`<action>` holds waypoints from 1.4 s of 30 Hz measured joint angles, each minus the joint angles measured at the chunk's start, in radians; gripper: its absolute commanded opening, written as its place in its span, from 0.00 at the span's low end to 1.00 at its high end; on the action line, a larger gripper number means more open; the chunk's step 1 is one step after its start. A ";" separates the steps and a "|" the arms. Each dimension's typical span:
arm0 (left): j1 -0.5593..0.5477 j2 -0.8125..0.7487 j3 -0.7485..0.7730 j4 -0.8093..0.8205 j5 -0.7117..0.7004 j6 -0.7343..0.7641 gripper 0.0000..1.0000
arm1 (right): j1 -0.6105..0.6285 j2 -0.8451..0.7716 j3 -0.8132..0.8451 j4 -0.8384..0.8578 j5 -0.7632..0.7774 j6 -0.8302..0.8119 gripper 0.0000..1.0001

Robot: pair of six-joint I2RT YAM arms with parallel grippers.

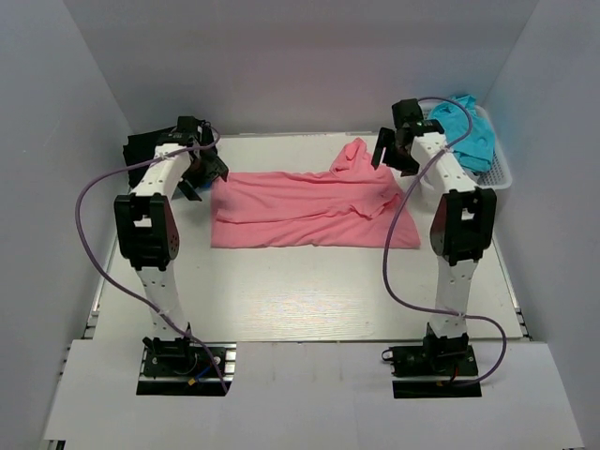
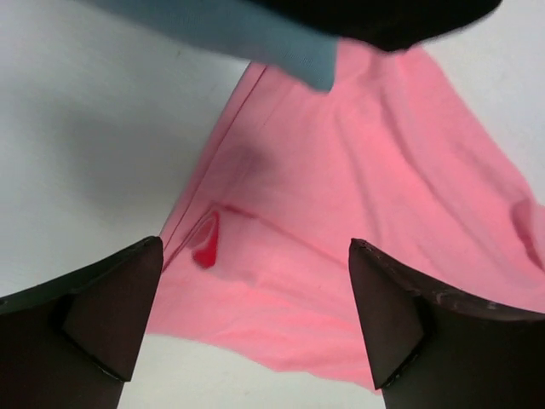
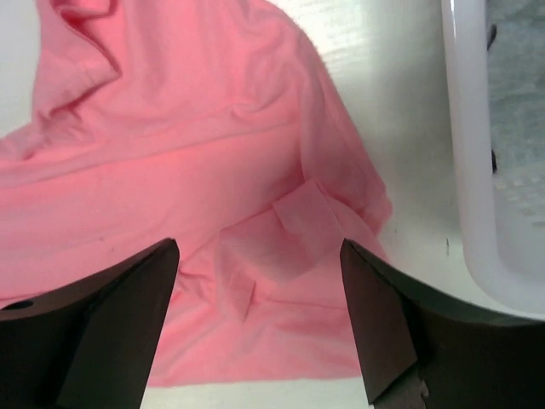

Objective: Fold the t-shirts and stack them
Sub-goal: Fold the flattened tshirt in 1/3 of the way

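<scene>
Left fingers (image 2: 111, 315) spread wide, nothing between them, poised over 9 o'clock end of salmon-pink t-shirt (image 1: 314, 206). Right fingers (image 3: 111, 315) likewise apart, empty, above shirt's 3 o'clock end. Shirt lies as long band across bench (image 1: 309, 291) centre, running 9 to 3, part bunched up toward 1 o'clock. Black t-shirt (image 1: 141, 150) at 10 o'clock corner, behind left arm. Teal t-shirt (image 1: 464, 131) heaped in white basket (image 1: 502, 173) at 2 o'clock corner.
</scene>
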 measured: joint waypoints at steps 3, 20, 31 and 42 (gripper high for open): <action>-0.002 -0.079 -0.098 0.016 0.002 0.013 1.00 | 0.006 -0.117 -0.153 0.045 -0.004 -0.010 0.82; -0.116 -0.247 -0.523 0.261 0.208 0.048 1.00 | 0.010 -0.431 -0.864 0.334 -0.119 -0.012 0.84; -0.113 -0.377 -0.791 0.280 0.095 0.029 1.00 | -0.017 -0.693 -1.263 0.472 -0.126 0.103 0.84; -0.113 -0.695 -1.088 0.114 0.094 0.005 1.00 | 0.000 -1.197 -1.490 0.198 -0.235 0.170 0.90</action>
